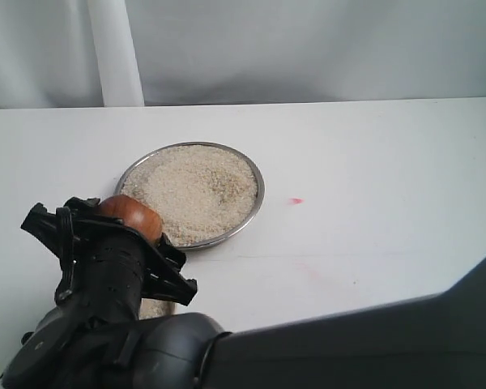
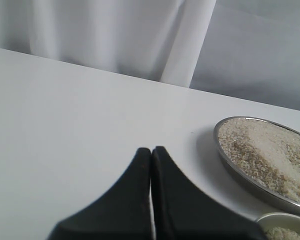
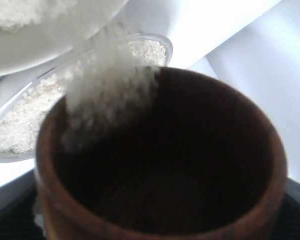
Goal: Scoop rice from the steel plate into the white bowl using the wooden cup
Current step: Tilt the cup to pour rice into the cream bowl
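The right gripper (image 1: 123, 230) clamps the tipped wooden cup (image 3: 157, 175), rice (image 3: 106, 82) seemingly spilling out; left gripper (image 2: 151, 152) closed.

**Fig. 1.** A staged robot test bench rather than a lived-in kitchen, as I see it from my console. A plain white tabletop (image 1: 373, 162) is closed off behind by pale hanging drapes (image 1: 308, 49). My black arm (image 1: 105, 271) works over it. The kitchenware in sight is a steel plate (image 1: 261, 194) of rice (image 1: 194, 190), a wooden cup (image 1: 134, 212) and a white bowl with rice in it.

wooden cup (image 1: 133, 213) red-brn, rice (image 1: 196, 188) beige, steel plate (image 1: 261, 191) grey, table (image 1: 389, 162) wht
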Motion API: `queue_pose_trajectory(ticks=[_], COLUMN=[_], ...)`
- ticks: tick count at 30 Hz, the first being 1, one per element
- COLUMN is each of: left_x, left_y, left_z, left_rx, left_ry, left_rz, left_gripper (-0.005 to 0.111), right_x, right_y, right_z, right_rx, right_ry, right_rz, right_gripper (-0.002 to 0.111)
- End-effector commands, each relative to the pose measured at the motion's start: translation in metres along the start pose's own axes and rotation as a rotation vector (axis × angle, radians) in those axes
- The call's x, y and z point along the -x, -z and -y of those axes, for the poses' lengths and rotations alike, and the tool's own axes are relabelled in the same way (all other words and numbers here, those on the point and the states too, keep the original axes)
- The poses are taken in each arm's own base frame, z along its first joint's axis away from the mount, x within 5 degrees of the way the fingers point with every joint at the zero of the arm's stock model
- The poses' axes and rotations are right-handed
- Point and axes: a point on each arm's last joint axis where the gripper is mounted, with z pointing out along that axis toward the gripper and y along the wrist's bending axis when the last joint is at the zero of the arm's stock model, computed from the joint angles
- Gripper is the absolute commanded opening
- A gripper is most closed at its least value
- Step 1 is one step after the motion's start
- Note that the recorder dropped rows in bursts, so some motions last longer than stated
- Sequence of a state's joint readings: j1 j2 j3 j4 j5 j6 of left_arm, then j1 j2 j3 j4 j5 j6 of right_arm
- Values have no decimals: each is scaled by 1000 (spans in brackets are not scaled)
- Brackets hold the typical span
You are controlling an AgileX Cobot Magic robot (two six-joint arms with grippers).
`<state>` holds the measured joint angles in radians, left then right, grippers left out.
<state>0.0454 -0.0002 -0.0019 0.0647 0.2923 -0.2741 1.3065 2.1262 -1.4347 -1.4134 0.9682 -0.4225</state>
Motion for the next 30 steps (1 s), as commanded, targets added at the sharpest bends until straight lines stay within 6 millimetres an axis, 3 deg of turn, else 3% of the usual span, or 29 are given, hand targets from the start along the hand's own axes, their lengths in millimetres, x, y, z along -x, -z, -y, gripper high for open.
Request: queue_pose_trajectory(ticks=[1, 10, 18, 24, 30], left_x=[0, 0, 0, 0, 0], left_y=[0, 0, 0, 0, 0], left_z=[0, 0, 0, 0, 0], left_rx=[-5, -5, -5, -5, -5], left_ry=[4, 4, 4, 4, 4], left_rz=[3, 3, 3, 3, 3], left_gripper=[0, 0, 0, 0, 0], right_x=[-2, -9, -4, -3, -17], right_y=[1, 2, 1, 1, -8], right_z=[1, 6, 3, 1, 1], right_rx=[-3, -58, -28, -9, 49], right_ry=[10, 75, 25, -101, -365], right_rz=[-10, -88, -24, -9, 105], right_gripper=[0, 0, 0, 0, 0])
